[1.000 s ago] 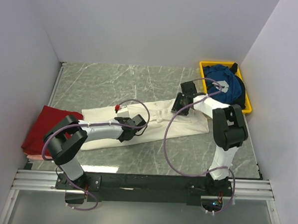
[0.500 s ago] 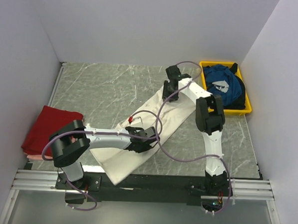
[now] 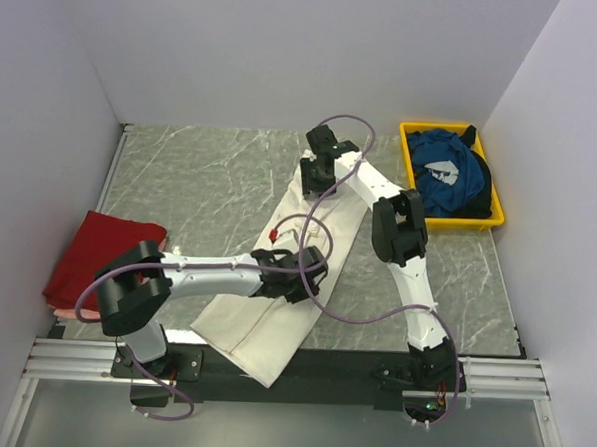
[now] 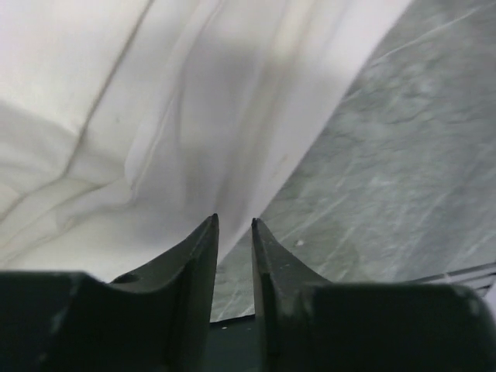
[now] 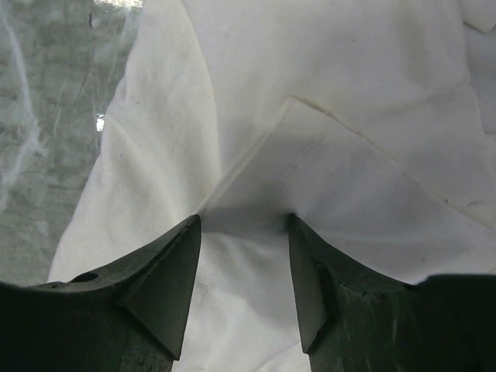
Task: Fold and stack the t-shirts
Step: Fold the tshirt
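The cream-white t-shirt [image 3: 270,334], folded into a long strip, lies slanted from near the table's far edge to its near edge. My left gripper [image 3: 308,272] is at the strip's right edge. In the left wrist view its jaws [image 4: 234,221] stand a narrow gap apart, with the edge of the white cloth [image 4: 155,116] running in between the tips. My right gripper [image 3: 312,182] is over the strip's far end. Its jaws [image 5: 244,221] are wide apart, tips down on the white cloth [image 5: 310,77]. The dark red t-shirt [image 3: 102,248] lies folded at the left. The blue t-shirt [image 3: 441,173] is bunched up at the far right.
The blue t-shirt sits in a yellow tray [image 3: 461,222] by the right wall. Purple cables [image 3: 346,311] loop from both arms above the white cloth. Grey marble tabletop [image 3: 201,168] shows at the far left. White walls close in three sides.
The white strip has swung from lying across the table to pointing near to far. My right gripper went left and farther away; my left gripper went right and nearer. The right jaws widened.
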You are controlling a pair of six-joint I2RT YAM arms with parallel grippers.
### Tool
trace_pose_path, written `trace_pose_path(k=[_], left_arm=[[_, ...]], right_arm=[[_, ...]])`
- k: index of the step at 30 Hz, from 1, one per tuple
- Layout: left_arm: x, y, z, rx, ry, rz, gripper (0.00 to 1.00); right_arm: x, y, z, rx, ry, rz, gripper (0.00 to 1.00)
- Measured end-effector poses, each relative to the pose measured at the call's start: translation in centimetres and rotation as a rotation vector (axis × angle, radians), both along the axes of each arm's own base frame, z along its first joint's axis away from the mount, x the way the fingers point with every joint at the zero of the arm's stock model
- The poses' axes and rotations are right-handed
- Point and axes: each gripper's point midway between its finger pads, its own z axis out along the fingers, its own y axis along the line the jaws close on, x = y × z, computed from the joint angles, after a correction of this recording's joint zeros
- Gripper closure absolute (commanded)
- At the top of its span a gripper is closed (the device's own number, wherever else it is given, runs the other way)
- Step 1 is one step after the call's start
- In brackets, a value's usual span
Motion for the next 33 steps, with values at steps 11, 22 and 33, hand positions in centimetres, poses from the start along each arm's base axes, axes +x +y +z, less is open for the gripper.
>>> trace_pose_path(k=[11, 22, 33], left_arm=[[12.8, 4.0, 10.0, -0.024, -0.296, 0.057, 0.48], [26.8, 1.2, 8.8, 0.269, -0.533, -0.266, 0.08], [28.4, -0.4, -0.8, 0.433, -0.434, -0.544, 0.01]], right_arm=[[0.0, -4.7, 6.8, 0.172, -0.045, -0.16, 0.38], [-7.0, -15.4, 14.9, 0.416, -0.251, -0.458, 0.38], [-13.0, -14.7, 10.7, 0.451, -0.165, -0.448, 0.38]])
